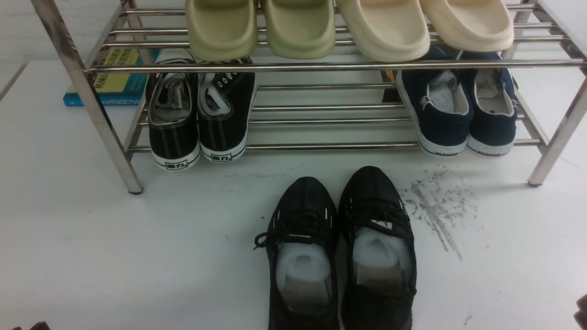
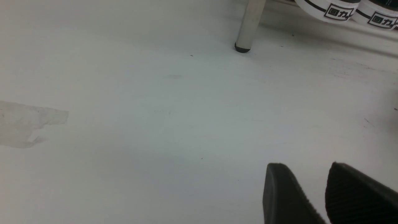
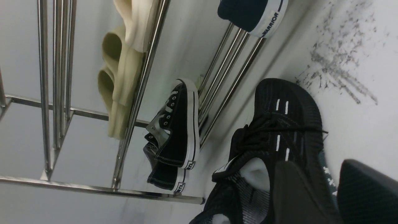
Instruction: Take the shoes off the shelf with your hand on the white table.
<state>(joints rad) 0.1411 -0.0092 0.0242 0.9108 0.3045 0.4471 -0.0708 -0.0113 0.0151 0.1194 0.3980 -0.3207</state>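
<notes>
One white table (image 1: 91,238) w/ grey scuffs (image 1: 435,206) under shelf (image 1: 321,67), left gripper (image 2: 306,168) & right gripper (image 3: 318,166) slightly apart, empty.

shoes (image 1: 458,117): are showing navy-blue canvas, white lining and white soles carrying a dark stripe.
shelf (image 1: 321,67): is gleaming in shiny chrome silver.
white table (image 1: 91,238): is showing plain white, with grey scuff marks (image 1: 435,211) streaking one patch.
black lace-up sneakers (image 1: 199,119): are wearing black canvas, white stitching, white soles with a black line.
black mesh sneakers (image 1: 341,215): are showing black mesh, black laces, small white dashes, white inside.
olive slippers (image 1: 261,27): are showing plain pale olive-green.
cream slippers (image 1: 424,25): are showing plain cream.
book (image 1: 112,82): is showing a yellow cover edged in blue.
left gripper (image 2: 309,169): is showing matte black, finely ribbed.
right gripper (image 3: 318,166): is showing matte black.
</notes>
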